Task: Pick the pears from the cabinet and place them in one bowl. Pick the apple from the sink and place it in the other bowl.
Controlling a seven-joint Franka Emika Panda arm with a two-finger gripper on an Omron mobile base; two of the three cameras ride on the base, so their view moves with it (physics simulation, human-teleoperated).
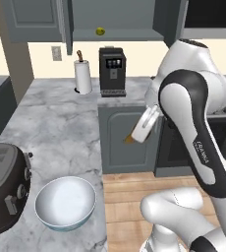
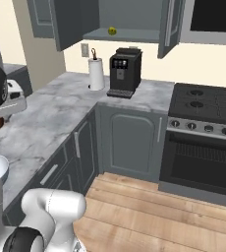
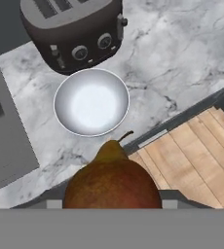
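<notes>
Your jaws are clamped shut on the brownish-red pear [image 3: 112, 182], stem pointing away from the hand. Just beyond it, down on the marble table [image 1: 66, 128], sits the white and pale blue bowl [image 3: 91, 101], not directly under the fruit; the dark toaster [image 3: 72, 31] stands right past the bowl. The yellow-green pear [image 1: 100, 31] lies far off on the open cabinet [image 1: 115, 19] shelf, above the coffee machine [image 1: 112, 71] and paper towel roll [image 1: 83, 76].

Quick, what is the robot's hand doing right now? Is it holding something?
Gripper: shut on the brownish-red pear, near the white bowl.
</notes>
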